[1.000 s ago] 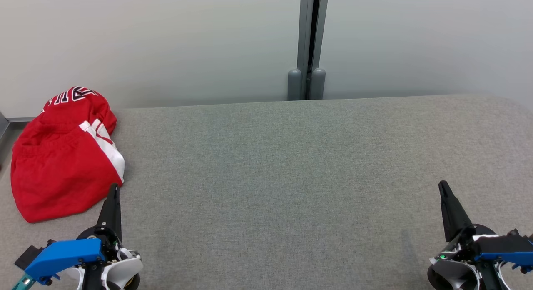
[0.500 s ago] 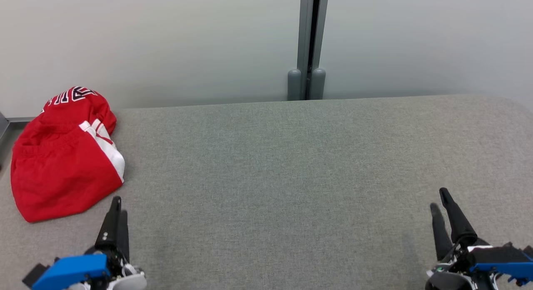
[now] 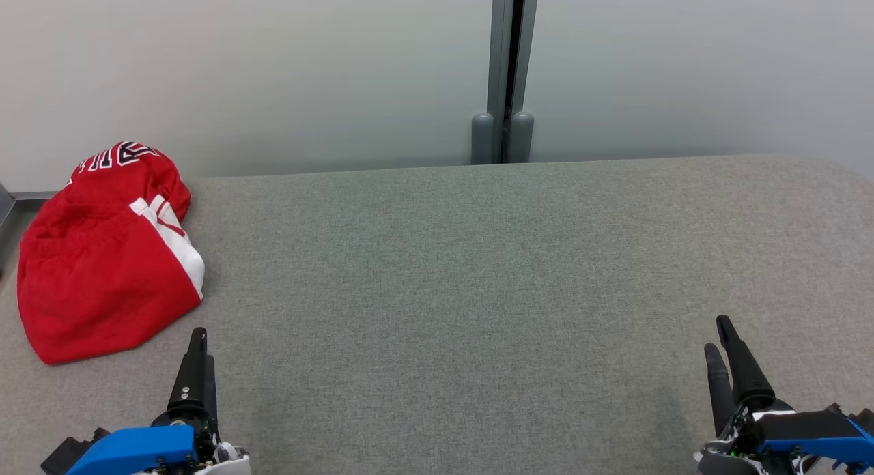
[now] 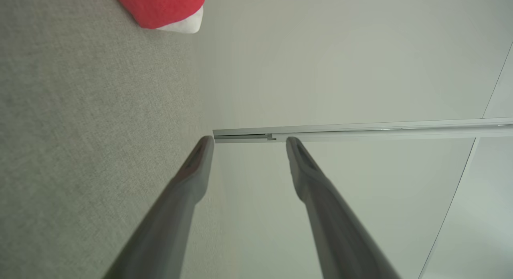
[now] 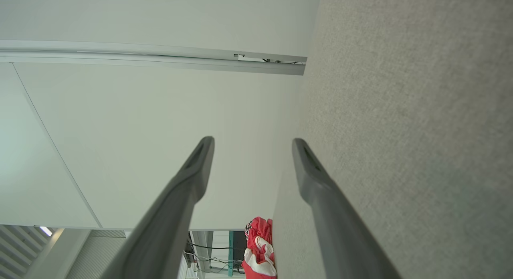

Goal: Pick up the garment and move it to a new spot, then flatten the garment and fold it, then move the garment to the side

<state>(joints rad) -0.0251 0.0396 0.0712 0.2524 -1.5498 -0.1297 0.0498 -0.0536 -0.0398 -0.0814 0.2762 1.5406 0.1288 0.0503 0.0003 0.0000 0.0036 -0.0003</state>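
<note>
From the head camera I see the red garment [image 3: 102, 256] lying crumpled at the far left of the grey fabric surface [image 3: 444, 270], close to its left edge and reaching toward the back edge by the wall [image 3: 273, 72]. It is bunched into a rounded heap. White stripes show along its right side, and dark lettering outlined in white shows at its far end; I cannot read the letters.

My left gripper [image 3: 199, 342] sits low at the near left, fingers pointing away from me. It is near the garment's near right corner but apart from it, with bare fabric between them. In the left wrist view the left gripper [image 4: 249, 140] has its two fingers spread wide, with no object between them, and a corner of the garment [image 4: 160, 6] is at the top left.

My right gripper [image 3: 716, 335] is at the near right, well apart from the garment. The right wrist view shows the right gripper [image 5: 253, 140] spread just as wide and holding nothing, with the garment [image 5: 260, 247] small in the distance between its fingers.

A grey post [image 3: 509, 72] stands behind the surface, right of centre.
</note>
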